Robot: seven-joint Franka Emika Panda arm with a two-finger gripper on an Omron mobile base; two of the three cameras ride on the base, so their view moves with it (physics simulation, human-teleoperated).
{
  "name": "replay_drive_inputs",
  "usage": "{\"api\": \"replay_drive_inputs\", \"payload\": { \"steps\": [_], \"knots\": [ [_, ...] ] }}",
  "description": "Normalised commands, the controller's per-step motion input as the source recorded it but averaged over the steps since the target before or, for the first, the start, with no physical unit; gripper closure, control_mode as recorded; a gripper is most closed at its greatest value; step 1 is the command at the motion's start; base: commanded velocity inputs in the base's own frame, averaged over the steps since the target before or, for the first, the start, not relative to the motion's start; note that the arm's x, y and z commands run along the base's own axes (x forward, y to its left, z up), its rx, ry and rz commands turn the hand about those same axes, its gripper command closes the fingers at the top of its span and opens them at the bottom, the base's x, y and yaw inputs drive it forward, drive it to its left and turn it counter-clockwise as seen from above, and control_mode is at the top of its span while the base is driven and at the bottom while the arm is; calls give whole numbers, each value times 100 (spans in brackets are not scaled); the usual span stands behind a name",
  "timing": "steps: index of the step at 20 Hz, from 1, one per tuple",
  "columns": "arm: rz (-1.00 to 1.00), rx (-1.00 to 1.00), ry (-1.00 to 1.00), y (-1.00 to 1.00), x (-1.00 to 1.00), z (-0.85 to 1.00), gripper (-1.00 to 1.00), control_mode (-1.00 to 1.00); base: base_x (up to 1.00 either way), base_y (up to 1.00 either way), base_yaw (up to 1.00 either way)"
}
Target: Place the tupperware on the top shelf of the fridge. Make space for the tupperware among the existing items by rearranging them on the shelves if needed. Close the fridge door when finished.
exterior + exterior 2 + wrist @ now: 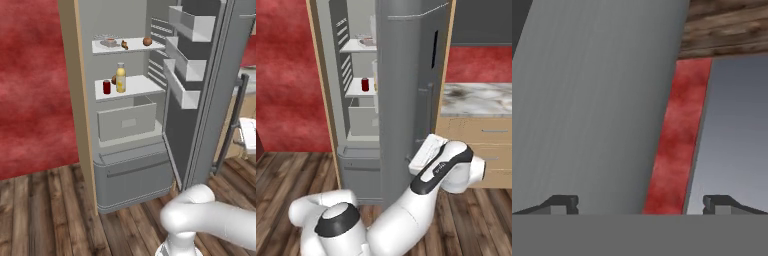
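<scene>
Fridge [130,185] open, with the tupperware [108,42] already lying on the top shelf [131,47], toward its left end. Placement judged done. To its right on the same shelf, a small brown piece [124,45], then a round brown fruit [147,41] near the right edge; all three apart, so no more rearranging seems needed.

One shelf down, left to right: red can [106,87], then yellow bottle [120,78] upright just beside it, with another brown ball [114,79] partly hidden behind the bottle.

Further right, door [210,95] swung wide, its three bins [187,62] facing the interior. Left to do: shut that door.

Tupperware flat and level, long axis running left-right along the shelf, roughly parallel to the front edge. Too small to tell which end of the food inside points where.

In the right base view, arm bent low beside the outer face of the door [406,100], hand close to the long handle [429,112]. End effector [640,204] spread wide with nothing between the fingers [562,204]; ahead of it, the grey door panel [592,100], then a red strip of wall. Judged as lining up for the push to close.
</scene>
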Motion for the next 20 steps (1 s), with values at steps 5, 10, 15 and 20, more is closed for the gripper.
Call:
{"api": "replay_drive_inputs", "payload": {
  "steps": [5, 10, 15, 20],
  "knots": [
    [-3, 4, -15, 100, 48, -2, -100, -100, 0, 0, 0],
    [-6, 7, -12, 100, 62, 0, -100, -100, 0, 0, 0],
    [-8, 12, -7, 100, 74, 0, -100, -100, 0, 0, 0],
    [-9, 12, -1, 100, 85, 3, -100, -100, 0, 0, 0]
  ]
}}
